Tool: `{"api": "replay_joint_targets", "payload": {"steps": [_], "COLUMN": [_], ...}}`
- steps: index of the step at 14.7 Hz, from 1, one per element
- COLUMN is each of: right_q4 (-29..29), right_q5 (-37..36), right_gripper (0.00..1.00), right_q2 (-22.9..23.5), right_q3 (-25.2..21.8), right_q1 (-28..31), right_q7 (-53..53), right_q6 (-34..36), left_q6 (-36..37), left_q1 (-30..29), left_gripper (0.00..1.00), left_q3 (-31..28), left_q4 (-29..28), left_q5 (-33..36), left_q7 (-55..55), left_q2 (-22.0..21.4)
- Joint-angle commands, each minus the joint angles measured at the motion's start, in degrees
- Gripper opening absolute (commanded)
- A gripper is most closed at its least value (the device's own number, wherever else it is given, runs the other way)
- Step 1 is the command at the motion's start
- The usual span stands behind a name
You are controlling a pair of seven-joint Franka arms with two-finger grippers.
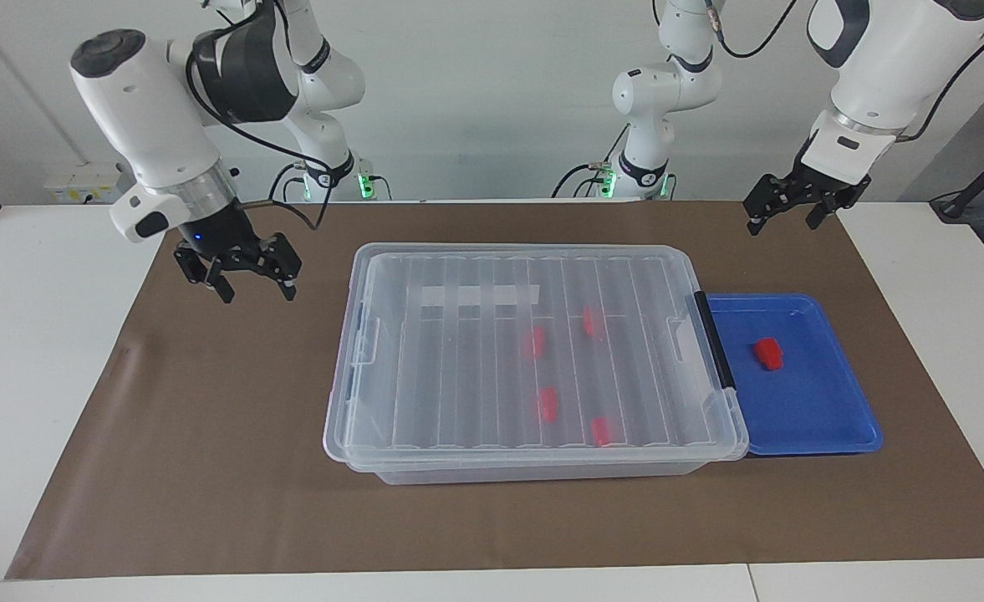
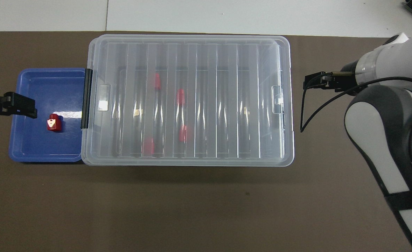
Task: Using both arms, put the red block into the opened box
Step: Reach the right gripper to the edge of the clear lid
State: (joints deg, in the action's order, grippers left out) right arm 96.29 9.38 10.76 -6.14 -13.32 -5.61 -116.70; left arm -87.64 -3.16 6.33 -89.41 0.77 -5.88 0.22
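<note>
No brand or readable writing shows anywhere; one marking is a plain white blank strip on the ribbed lid of the large clear plastic rectangular storage box [image 1: 533, 359], which sits mid-frame with its lid closed and a black latch [image 1: 716, 341] at the end that meets the tray. There are five small bright red plastic blocks: four blurred ones inside the box under the lid, and one red block [image 1: 767, 353] lying alone in the shallow blue plastic tray [image 1: 826, 418] at the right of the facing view, apart from the box's end. Two white jointed arms are present. The left hand [image 1: 780, 213] hangs at the upper right of the facing view over the brown mat, its jaws wide and empty. The right hand [image 1: 255, 287] hangs at the left of that view over the mat, just beside the box's end, also wide and empty. A brown mat [image 1: 207, 468] covers the white desk [image 1: 32, 334]; a pale grey wall stands at the top of the frame.
</note>
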Motion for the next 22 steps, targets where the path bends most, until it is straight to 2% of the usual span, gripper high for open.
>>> {"api": "replay_joint_targets", "payload": {"steps": [1,6,7,9,16,19,22], "right_q4": [2.05,6.27,6.27,6.27,5.75,5.40,5.13], "right_q5": [1.52,-0.23,-1.98,-7.25,-11.92,-13.60,-13.78], "right_gripper": [1.00,1.00,1.00,1.00,1.00,1.00,1.00], "right_q2": [1.54,1.20,1.19,1.19,1.28,1.28,1.19], "right_q3": [-0.10,-0.27,-0.27,-0.18,-0.45,-0.45,-0.71], "right_q1": [-1.09,-2.32,-2.32,-2.24,-0.57,0.66,1.19], "right_q7": [1.04,1.13,1.13,0.95,0.87,1.04,1.57], "right_q6": [-4.31,-4.67,-4.68,-4.50,-3.36,-2.40,-1.43], "left_q6": [-1.22,-1.31,-1.31,-1.22,-1.39,-6.55,-14.65], "left_q1": [1.58,3.42,5.17,5.02,5.36,3.61,3.78], "left_gripper": [1.00,1.00,1.00,1.00,1.00,1.00,1.00], "left_q3": [-1.41,-2.72,-4.12,-4.23,-4.31,-4.49,-4.49], "left_q4": [-1.90,-1.99,-1.99,-1.90,-2.26,-5.31,-12.26], "left_q5": [0.73,0.73,0.81,0.73,0.20,0.46,0.55], "left_q7": [-0.09,-0.27,-0.27,-0.27,0.17,0.34,0.35], "left_q2": [-1.54,-1.63,-1.71,-1.80,-1.98,-3.12,-4.88]}}
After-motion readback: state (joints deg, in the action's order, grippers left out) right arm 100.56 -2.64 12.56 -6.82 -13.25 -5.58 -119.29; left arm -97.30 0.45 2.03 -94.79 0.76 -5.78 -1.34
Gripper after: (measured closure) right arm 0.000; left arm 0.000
